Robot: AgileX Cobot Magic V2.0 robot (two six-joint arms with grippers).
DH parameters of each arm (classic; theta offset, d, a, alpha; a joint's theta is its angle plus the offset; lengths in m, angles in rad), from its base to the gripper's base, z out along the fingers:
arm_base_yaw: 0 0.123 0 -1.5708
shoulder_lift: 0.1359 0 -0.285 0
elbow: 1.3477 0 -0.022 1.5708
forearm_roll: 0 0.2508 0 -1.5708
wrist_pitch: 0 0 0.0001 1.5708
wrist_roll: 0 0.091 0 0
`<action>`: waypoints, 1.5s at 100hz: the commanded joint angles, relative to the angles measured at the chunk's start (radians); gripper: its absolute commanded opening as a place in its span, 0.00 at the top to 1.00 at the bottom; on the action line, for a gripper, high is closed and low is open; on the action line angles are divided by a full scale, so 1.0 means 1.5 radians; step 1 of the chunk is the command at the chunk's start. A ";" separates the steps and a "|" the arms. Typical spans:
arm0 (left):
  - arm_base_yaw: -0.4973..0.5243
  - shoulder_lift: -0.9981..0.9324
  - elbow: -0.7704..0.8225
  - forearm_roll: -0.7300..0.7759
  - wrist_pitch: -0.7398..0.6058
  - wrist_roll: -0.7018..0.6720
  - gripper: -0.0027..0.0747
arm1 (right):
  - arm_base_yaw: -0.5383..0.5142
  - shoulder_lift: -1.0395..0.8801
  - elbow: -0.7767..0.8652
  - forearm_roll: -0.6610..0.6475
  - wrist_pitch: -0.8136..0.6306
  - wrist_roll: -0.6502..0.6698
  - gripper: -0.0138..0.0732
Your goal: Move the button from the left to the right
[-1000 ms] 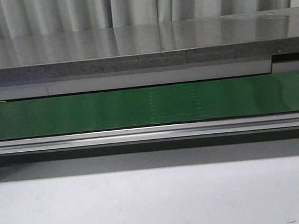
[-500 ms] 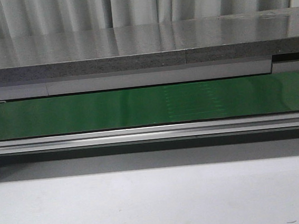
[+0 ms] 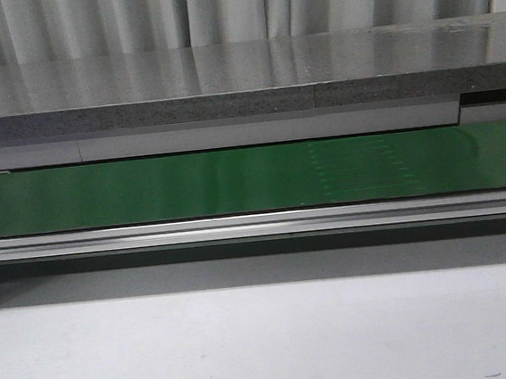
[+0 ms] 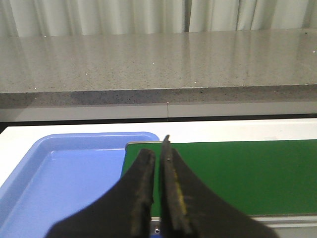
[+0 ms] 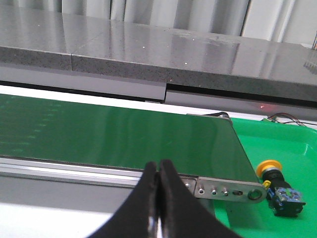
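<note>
The button (image 5: 278, 187) lies on its side in a green tray (image 5: 292, 141) just past the end of the green conveyor belt (image 5: 124, 134), yellow cap toward the belt. My right gripper (image 5: 157, 164) is shut and empty, in front of the belt's near rail, a short way from the button. My left gripper (image 4: 157, 147) is shut and empty, in front of the other end of the belt (image 4: 237, 173) beside a blue tray (image 4: 74, 173) that holds nothing. Neither gripper shows in the front view, where the belt (image 3: 145, 189) carries no button.
A grey stone counter (image 3: 224, 76) runs behind the belt, with curtains beyond. A metal rail (image 3: 239, 227) and an end bracket (image 5: 233, 191) edge the belt. White table surface (image 3: 251, 351) lies in front.
A faint pale pattern on the belt has drifted to the right in the front view. My right gripper has come down. Nothing else has moved.
</note>
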 commanded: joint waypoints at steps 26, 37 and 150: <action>-0.002 0.004 -0.019 -0.008 -0.053 -0.001 0.96 | 0.000 -0.012 0.001 -0.007 -0.072 0.002 0.92; -0.002 0.004 -0.019 -0.008 -0.053 -0.001 0.96 | 0.000 -0.012 0.001 -0.007 -0.072 0.002 0.92; -0.002 0.003 -0.012 0.015 -0.083 -0.009 0.96 | 0.000 -0.012 0.001 -0.007 -0.072 0.002 0.92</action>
